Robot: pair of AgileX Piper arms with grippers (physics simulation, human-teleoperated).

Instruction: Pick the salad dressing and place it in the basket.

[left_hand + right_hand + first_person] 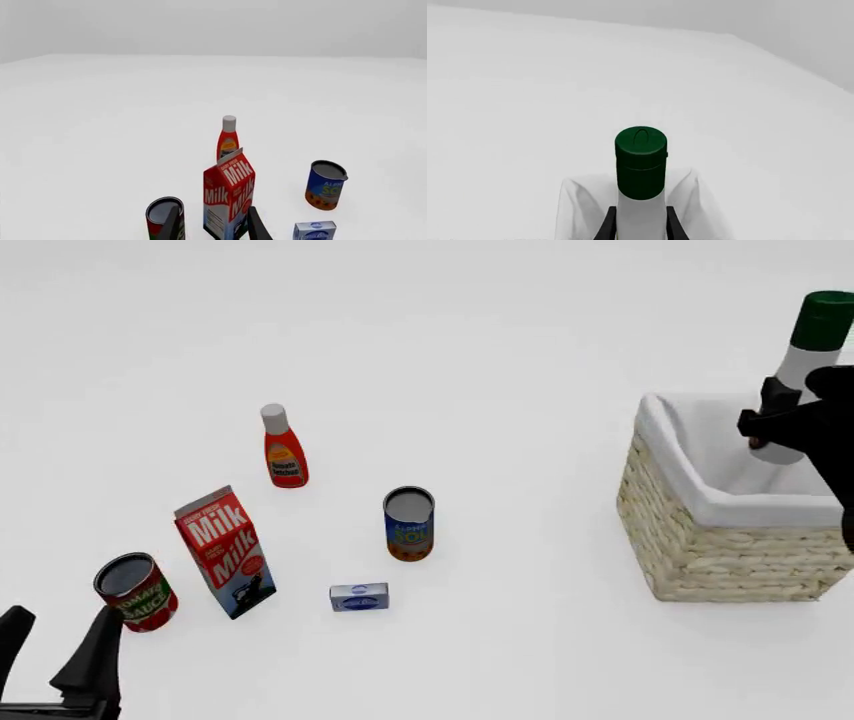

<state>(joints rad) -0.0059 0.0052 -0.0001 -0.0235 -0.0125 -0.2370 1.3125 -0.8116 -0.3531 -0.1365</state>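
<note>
The salad dressing (807, 355), a white bottle with a dark green cap, hangs upright over the wicker basket (694, 530) at the right. My right gripper (774, 420) is shut on its white body below the cap. In the right wrist view the green cap of the salad dressing (640, 162) fills the centre, the fingers (608, 225) press on the bottle's sides, and the basket's white lining (577, 205) lies under it. My left gripper (54, 655) stands open at the near left corner, empty, close to a tomato sauce can (134, 592).
On the left half of the table stand a red bottle with a white cap (282, 448), a milk carton (224, 552), a blue can (408, 523) and a small blue-white box (359, 597). The left wrist view has the milk carton (229, 197) just ahead of the fingers.
</note>
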